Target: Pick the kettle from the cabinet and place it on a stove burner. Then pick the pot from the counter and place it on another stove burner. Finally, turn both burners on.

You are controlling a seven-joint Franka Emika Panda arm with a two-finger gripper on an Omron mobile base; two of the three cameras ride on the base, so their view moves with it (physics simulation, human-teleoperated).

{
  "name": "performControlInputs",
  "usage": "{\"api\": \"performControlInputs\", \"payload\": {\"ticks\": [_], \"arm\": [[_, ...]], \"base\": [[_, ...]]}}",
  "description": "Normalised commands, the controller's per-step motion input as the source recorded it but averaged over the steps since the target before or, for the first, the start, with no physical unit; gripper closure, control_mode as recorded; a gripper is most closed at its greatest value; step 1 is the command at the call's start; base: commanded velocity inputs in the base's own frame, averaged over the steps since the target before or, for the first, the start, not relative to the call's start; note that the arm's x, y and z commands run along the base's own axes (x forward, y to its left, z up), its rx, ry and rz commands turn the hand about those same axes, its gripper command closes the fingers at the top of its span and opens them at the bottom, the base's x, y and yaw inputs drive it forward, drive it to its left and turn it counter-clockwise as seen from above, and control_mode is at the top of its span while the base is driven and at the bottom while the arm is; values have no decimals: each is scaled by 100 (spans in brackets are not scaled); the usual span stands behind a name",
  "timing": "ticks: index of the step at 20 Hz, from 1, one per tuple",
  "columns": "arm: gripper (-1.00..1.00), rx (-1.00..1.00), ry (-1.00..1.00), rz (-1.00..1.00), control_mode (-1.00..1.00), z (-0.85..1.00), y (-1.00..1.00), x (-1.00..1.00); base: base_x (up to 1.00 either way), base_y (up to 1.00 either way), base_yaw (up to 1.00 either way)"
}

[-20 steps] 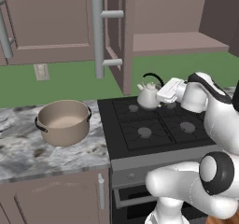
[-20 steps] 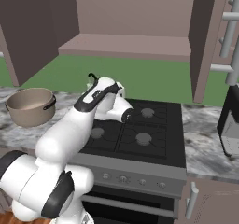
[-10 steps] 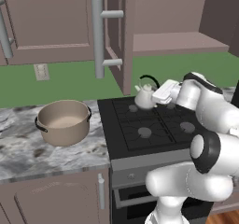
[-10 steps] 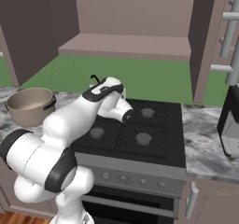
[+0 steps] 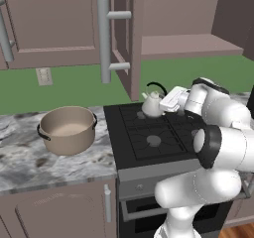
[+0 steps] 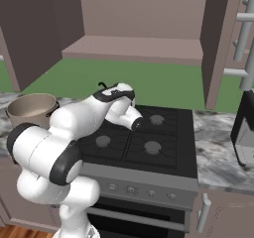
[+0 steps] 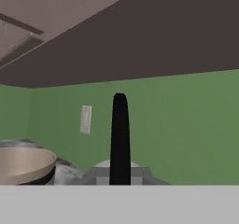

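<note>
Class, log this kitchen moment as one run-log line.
gripper: shut on kettle handle | kettle: over rear-left burner | pot: on counter

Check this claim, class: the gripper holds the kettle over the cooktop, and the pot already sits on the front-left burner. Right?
One error. The pot is not on a burner; the left base view shows it on the counter, left of the cooktop. The gripper does hold the kettle there.

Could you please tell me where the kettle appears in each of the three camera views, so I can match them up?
Left base view: kettle at centre, on the cooktop's rear-left burner.
Right base view: only its black handle tip shows, left of centre, above the arm.
Hand view: its black handle stands upright at centre.
Shared landmark: the tan pot.
</note>
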Motion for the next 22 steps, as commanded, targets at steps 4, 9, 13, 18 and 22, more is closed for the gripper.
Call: {"api": "performControlInputs", "payload": {"ticks": [4,9,13,18,22], "arm": [[100,0,0,0,-100,-17,0,29],[100,0,0,0,-100,-18,0,32],[100,0,0,0,-100,-17,0,29],[100,0,0,0,-100,-15,0,29],[100,0,0,0,-100,-12,1,31]], "base": [[0,0,0],[0,0,0],[0,0,0],[0,0,0],[0,0,0]]}}
